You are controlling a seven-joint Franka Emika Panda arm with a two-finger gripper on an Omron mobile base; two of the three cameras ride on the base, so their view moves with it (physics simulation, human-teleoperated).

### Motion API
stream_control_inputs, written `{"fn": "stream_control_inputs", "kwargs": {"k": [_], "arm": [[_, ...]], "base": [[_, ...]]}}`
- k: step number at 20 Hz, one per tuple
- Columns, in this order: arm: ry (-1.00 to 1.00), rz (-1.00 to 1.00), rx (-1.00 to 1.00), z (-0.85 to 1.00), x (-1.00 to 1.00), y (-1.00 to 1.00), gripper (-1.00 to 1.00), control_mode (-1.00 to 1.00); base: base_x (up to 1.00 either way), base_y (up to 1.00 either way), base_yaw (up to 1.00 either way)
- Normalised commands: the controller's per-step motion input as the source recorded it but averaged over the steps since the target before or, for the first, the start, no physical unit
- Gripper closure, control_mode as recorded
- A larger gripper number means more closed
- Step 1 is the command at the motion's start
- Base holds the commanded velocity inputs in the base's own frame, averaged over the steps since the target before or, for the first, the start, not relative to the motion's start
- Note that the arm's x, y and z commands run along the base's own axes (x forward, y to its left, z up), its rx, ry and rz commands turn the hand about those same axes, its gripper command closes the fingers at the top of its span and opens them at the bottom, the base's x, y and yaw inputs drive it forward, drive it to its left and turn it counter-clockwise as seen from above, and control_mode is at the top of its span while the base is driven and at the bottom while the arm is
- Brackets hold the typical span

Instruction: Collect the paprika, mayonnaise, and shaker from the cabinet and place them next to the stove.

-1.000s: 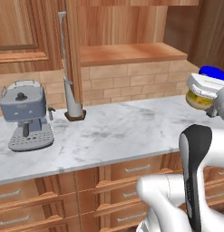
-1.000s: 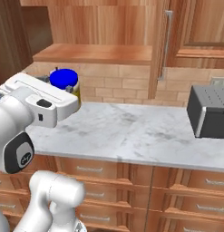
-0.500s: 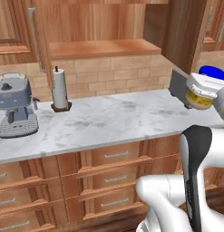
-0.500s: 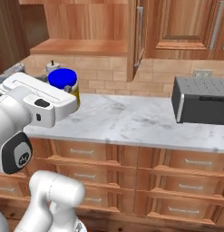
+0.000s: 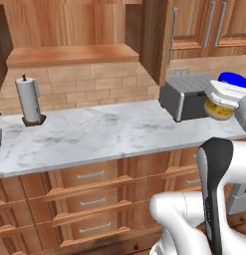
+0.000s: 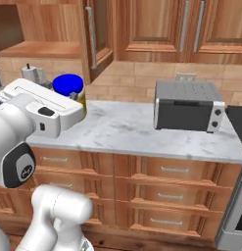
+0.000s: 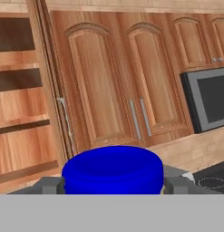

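My gripper (image 7: 112,185) is shut on the mayonnaise (image 7: 112,168), a squat yellowish jar with a blue lid, one dark finger on each side. The jar (image 5: 220,108) hangs above the counter's right end, just in front of the toaster oven. From the other side the mayonnaise (image 6: 69,85) is at the left, over the counter's front edge. The cabinet (image 5: 69,55) stands open at upper left, its door (image 6: 100,29) swung out. The stove (image 6: 237,117) shows as a black top at the far right, and a ring burner (image 7: 212,182) sits low right. The paprika and shaker are out of view.
A grey toaster oven (image 6: 187,105) stands on the marble counter (image 5: 104,134) between the jar and the stove. A paper-towel roll (image 5: 29,99) stands at the left by the wall. A microwave (image 7: 208,97) hangs above the stove. Drawers run below the counter.
The whole picture has slid left, so the base has driven right along the counter. The coffee machine has slid almost out of view at the left edge; toaster oven and stove came in. The jar stays in the gripper.
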Motion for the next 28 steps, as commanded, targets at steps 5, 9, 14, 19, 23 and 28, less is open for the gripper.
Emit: {"fn": "stream_control_inputs", "kwargs": {"k": [5, 9, 14, 19, 23, 28], "arm": [[0.0, 0.0, 0.0, 0.0, 0.0, 0.0, 1.0, 1.0], [0.0, 0.0, 0.0, 0.0, 0.0, 0.0, 1.0, 1.0], [0.0, 0.0, 0.0, 0.0, 0.0, 0.0, 1.0, 1.0], [0.0, 0.0, 0.0, 0.0, 0.0, 0.0, 1.0, 1.0], [0.0, 0.0, 0.0, 0.0, 0.0, 0.0, 1.0, 1.0], [0.0, 0.0, 0.0, 0.0, 0.0, 0.0, 1.0, 1.0]], "base": [[0.0, -0.75, 0.0], [0.09, -0.67, 0.0], [0.33, -0.54, 0.0], [0.54, -0.37, 0.0], [0.66, -0.32, 0.0], [0.6, -0.49, 0.0]]}}
